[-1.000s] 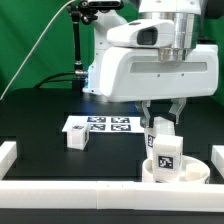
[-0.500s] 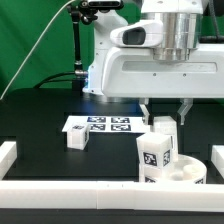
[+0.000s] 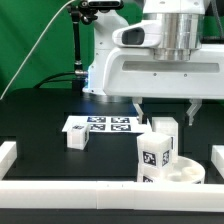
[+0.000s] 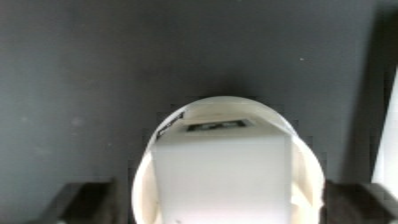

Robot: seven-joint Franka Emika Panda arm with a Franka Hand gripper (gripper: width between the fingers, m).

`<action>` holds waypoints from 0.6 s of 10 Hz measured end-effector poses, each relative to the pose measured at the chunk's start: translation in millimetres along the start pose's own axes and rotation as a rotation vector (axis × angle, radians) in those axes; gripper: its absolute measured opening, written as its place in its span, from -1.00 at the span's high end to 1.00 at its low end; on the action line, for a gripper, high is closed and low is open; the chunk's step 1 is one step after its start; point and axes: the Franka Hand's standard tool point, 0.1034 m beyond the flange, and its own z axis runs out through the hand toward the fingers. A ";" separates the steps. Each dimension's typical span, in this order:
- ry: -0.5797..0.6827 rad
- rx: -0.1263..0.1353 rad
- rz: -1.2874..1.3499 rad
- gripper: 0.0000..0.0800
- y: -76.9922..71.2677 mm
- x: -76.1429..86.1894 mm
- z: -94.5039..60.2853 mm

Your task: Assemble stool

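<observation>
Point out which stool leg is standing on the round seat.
The front leg, upright on the seat at the exterior view's right. The rear leg behind the seat and the lone leg beside the marker board stand on the table.

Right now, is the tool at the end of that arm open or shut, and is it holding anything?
The tool: open, holding nothing; its fingers stand apart on either side of the rear leg's top.

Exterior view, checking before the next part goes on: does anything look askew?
Perhaps the leg standing on the seat: it sits at the rim on the exterior view's left and looks slightly turned, the open gripper clear of it. Whether it is properly seated cannot be told. Nothing looks broken.
</observation>
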 end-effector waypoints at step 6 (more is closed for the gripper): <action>-0.004 -0.011 -0.028 -0.62 79.5 -6.1 -27.6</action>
